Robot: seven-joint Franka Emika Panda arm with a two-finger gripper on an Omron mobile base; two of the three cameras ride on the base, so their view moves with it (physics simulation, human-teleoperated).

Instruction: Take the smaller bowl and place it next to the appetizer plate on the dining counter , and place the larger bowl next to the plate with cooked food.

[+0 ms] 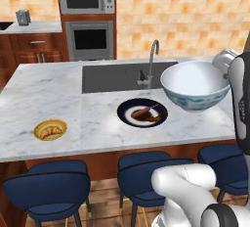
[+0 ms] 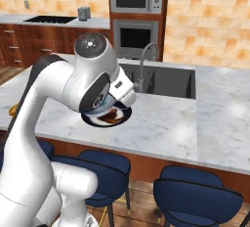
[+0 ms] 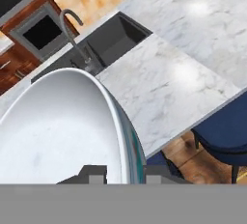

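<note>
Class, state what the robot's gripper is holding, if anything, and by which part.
The gripper holds the wide white ceramic bowl with blue-green pattern by its rim, one finger inside and one outside.

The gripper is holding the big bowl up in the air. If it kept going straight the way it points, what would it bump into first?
The gripper is shut on the larger bowl. Past its rim lies the dining counter, probably the bare marble beside the sink; depth is hard to judge.
</note>
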